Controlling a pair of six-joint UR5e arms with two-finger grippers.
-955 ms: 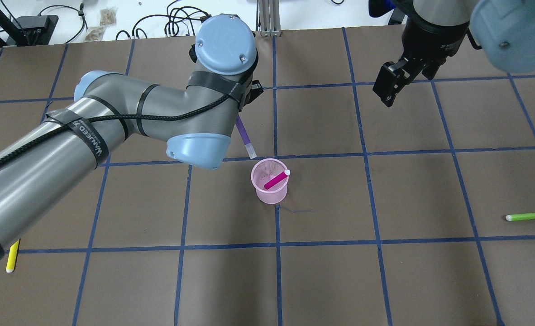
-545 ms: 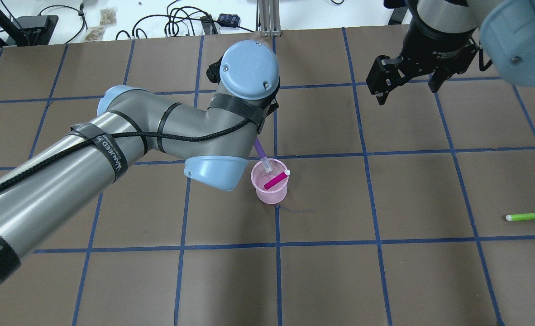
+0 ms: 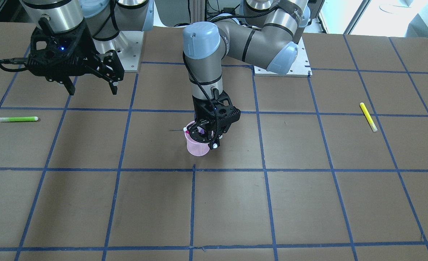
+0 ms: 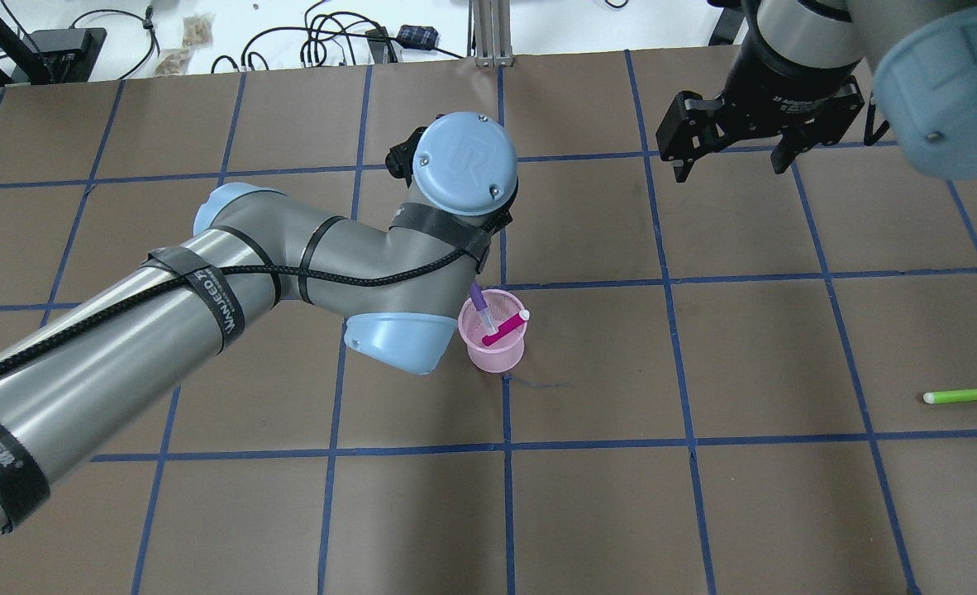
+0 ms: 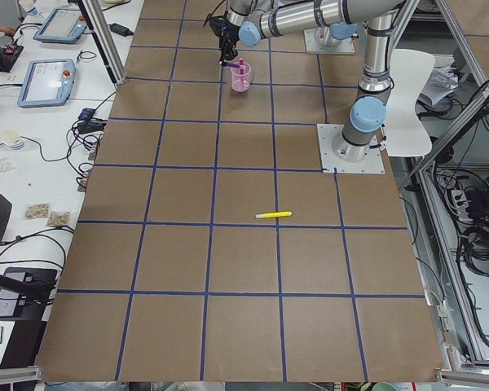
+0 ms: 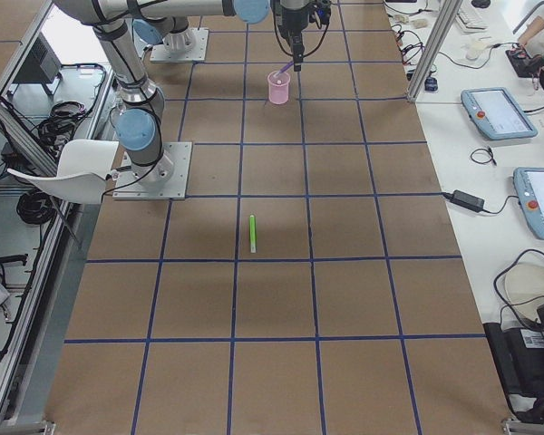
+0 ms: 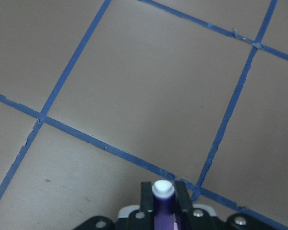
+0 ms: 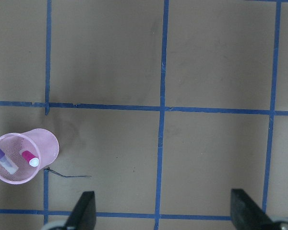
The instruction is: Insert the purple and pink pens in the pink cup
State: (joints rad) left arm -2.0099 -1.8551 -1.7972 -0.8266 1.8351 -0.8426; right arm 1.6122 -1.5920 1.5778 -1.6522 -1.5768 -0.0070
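Note:
The pink mesh cup stands near the table's middle; it also shows in the front view and the right wrist view. A pink pen leans inside it. My left gripper is right above the cup's rim, shut on the purple pen. The purple pen slants down with its lower end inside the cup. The left wrist view shows the pen's white top between the jaws. My right gripper is open and empty, high over the far right of the table.
A green pen lies at the table's right side. A yellow pen lies on the robot's left side, hidden under the arm in the overhead view. Blue tape lines grid the brown table.
My left arm has carried the purple pen toward the cup and lowered it; its end was beside the rim and is now inside. My right gripper has swung round in place.

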